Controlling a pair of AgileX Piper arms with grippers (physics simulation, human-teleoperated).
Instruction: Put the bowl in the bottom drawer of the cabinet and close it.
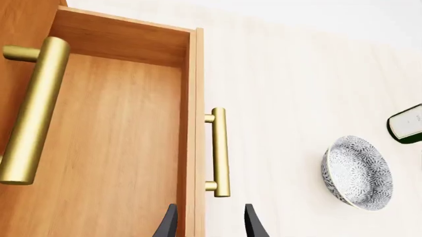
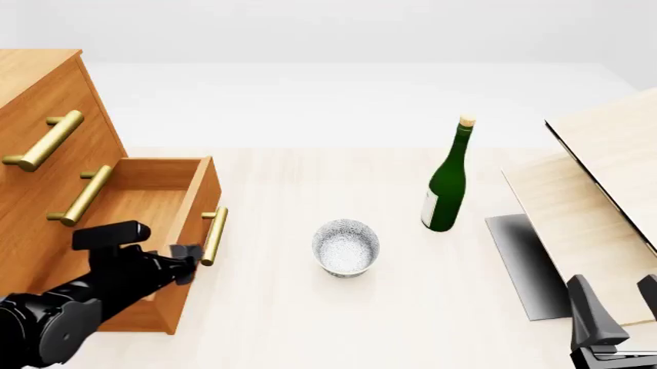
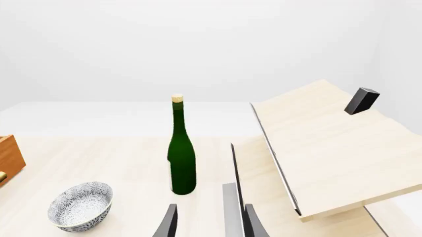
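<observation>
- The bottom drawer (image 2: 154,207) of the cabinet (image 2: 41,100) is standing pulled out at the left edge of the table (image 2: 308,323), and its inside is showing bare wood with nothing in it.
- The left end effector (image 1: 209,224) is hovering just beside the drawer's short brass handle (image 1: 219,152); its two dark fingers are spread apart with the drawer front between them, and they are gripping nothing.
- The bowl (image 2: 346,247) is sitting upright on the table near the middle, well apart from the drawer and a little toward the near edge from the green bottle (image 2: 447,184).
- The right end effector (image 3: 209,222) is waiting low near the right edge of the table, beside the pale wooden box (image 2: 605,192) – its fingers are also parted and holding nothing.
- In my judgement the opening step is looking unfinished and is still the step in hand, ahead of the picking of the bowl, which no arm is touching yet.
- The next move is calling for the left arm to pull the drawer further out, and only then for one arm to reach the bowl, to take it by the rim with one finger inside and one outside, and to carry it over the open drawer – the right arm must be passing clear of the bottle, because it is tall and may be falling easily.
</observation>
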